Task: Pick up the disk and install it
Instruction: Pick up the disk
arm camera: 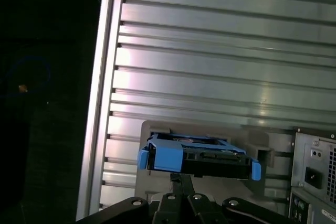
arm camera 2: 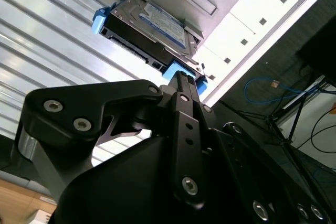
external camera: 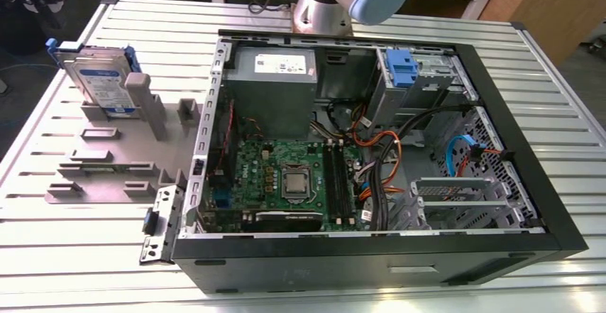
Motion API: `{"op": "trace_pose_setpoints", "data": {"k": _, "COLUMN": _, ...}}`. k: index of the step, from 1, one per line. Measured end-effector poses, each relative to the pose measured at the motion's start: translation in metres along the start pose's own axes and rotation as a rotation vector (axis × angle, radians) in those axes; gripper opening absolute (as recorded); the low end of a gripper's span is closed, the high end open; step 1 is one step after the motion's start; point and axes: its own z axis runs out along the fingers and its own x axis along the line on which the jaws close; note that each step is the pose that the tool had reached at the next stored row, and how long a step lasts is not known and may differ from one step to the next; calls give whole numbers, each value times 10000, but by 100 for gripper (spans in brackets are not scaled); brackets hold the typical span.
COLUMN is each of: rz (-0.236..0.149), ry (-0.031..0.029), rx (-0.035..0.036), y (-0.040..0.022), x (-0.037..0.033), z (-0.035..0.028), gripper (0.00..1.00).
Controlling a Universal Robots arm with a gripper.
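An open PC case point(external camera: 379, 263) lies on its side on a slatted metal table point(external camera: 85, 263), its board and cables facing up. The disk point(external camera: 99, 79) is outside the case, beyond its wall on the exterior view's left. It stands on edge in a slot of a grey stand point(external camera: 142, 107), label side showing and blue carrier frame around it. Nothing touches it.

In both wrist views the gripper point(arm camera: 180, 178) points toward the disk point(arm camera: 197, 158) and is apart from it, on the side away from the case. Its 2 fingers look pressed together with nothing between them. In the second wrist view the gripper point(arm camera 2: 181, 77) lines up with the blue end of the disk point(arm camera 2: 149, 24).

My read is that the pick has not begun and the disk is not yet held.

Several things could go wrong from here:
- Fingers this close together cannot straddle the disk. They would strike its top edge and could tip it in the stand.
- A grip on the blue frame alone may flex the plastic and slip.
- Lifting at an angle could jam the disk in its slot and drag the stand toward the case.
- Inside the case, loose orange and black cables point(external camera: 379, 153) lie beside the metal cage point(external camera: 459, 199), and a carried disk could snag them.
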Motion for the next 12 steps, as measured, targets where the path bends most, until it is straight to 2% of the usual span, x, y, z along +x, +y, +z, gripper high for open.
{"op": "trace_pose_setpoints", "data": {"k": 12, "rz": -602, "ry": 25, "rx": -6, "y": 0, "x": 0, "z": 0, "gripper": 11}}
